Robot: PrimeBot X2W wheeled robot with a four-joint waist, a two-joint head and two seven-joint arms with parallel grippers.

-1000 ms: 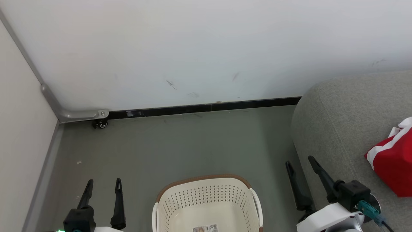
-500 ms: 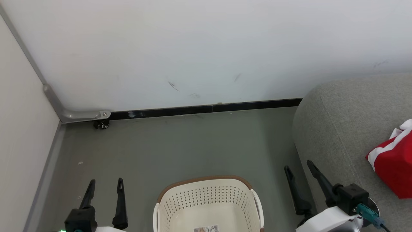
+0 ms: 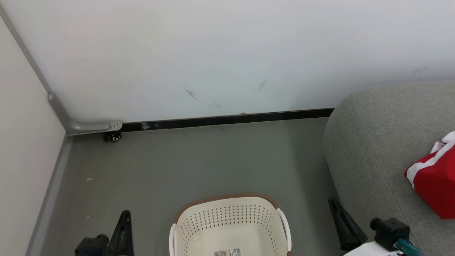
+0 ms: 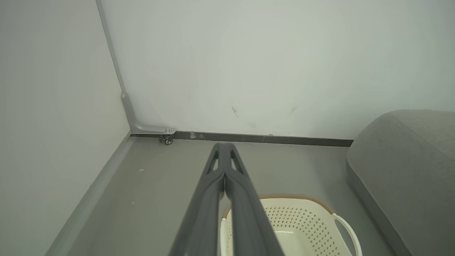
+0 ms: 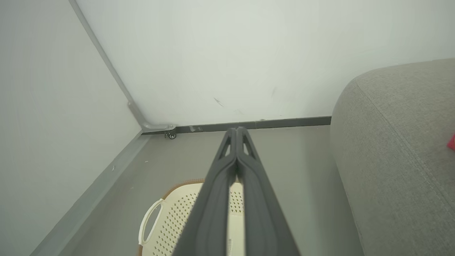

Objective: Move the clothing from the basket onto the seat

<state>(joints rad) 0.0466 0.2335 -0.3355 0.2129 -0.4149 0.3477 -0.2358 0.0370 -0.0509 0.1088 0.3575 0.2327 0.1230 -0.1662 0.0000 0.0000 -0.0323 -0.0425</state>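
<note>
- Laundry basket (image 3: 227, 217), lower centre, shows a bare bottom; judged emptied.
- Red garment (image 3: 434, 183) lies on grey sofa (image 3: 373, 142), right edge; judged delivered.
- Left tool (image 4: 223, 147) and right tool (image 5: 236, 132): fingers pressed together, empty, nothing left to grasp.

— What does the basket (image 3: 227, 217) look like?
— It's oval cream plastic with perforated sides, a brown rim and white side handles. It stands upright with its mouth up, and its bare bottom shows a barcode sticker (image 3: 227, 252).
— And the seat (image 3: 376, 149)?
— A big grey woven sofa with a rounded edge and a stitched seam. It's near the basket's right side, not touching it.
— The clothing (image 3: 435, 185)?
— Red with white bands, crumpled on the seat, well to the right of the basket. The picture's border cuts it off, so it's perhaps one garment, perhaps two.
</note>
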